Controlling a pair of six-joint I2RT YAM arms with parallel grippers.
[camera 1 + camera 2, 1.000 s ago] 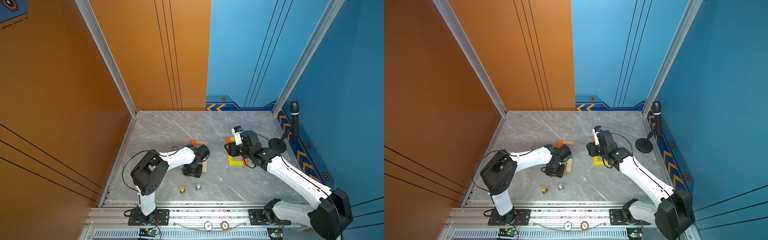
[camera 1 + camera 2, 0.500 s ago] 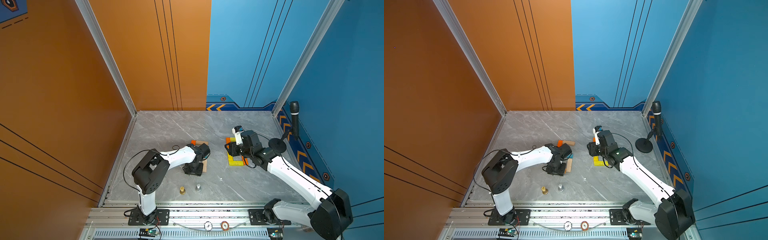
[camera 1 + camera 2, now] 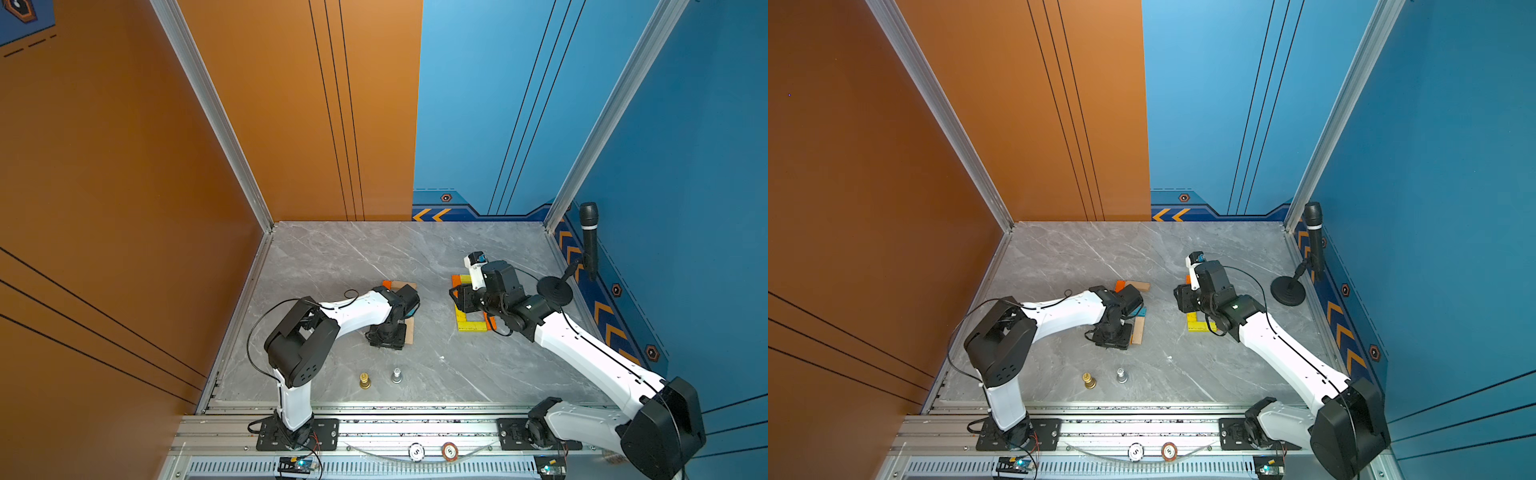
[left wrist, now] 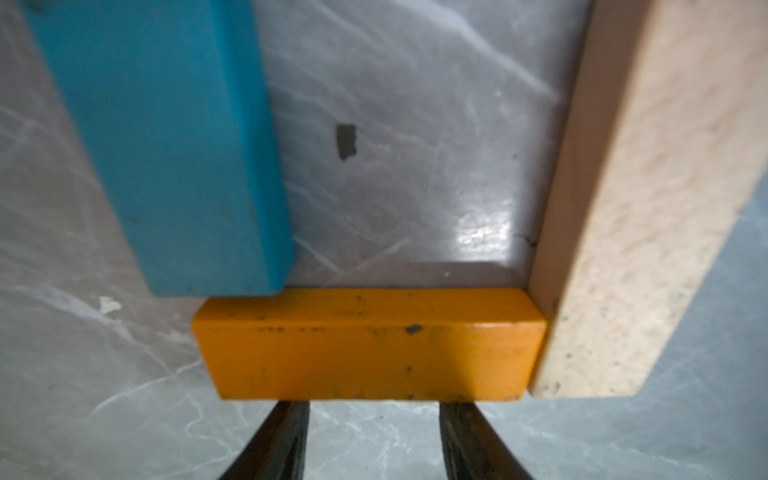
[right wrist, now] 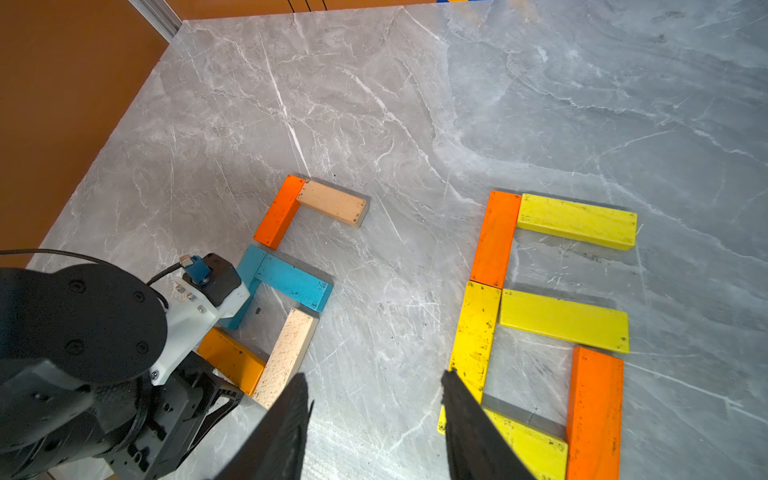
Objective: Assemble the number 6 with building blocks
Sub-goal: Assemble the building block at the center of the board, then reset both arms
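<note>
Two groups of building blocks lie flat on the table. The left group has an orange block (image 5: 278, 212), tan blocks (image 5: 332, 203), teal blocks (image 5: 293, 282) and an amber block (image 4: 370, 349). My left gripper (image 4: 374, 405) is open, its fingertips against the amber block's near side; this block lies crosswise between a teal block (image 4: 174, 145) and a tan block (image 4: 648, 208). The right group of yellow blocks (image 5: 565, 320) and orange blocks (image 5: 494, 239) forms a 6-like figure. My right gripper (image 5: 376, 386) hovers open and empty between the two groups.
A gold pawn (image 3: 365, 380) and a silver pawn (image 3: 397, 375) stand near the table's front edge. A microphone (image 3: 589, 241) on a round-based stand (image 3: 555, 291) is at the right wall. Two chip discs (image 3: 415, 451) lie on the front rail.
My left gripper has edged slightly away from the front edge, towards the blocks. The right arm has not moved.
</note>
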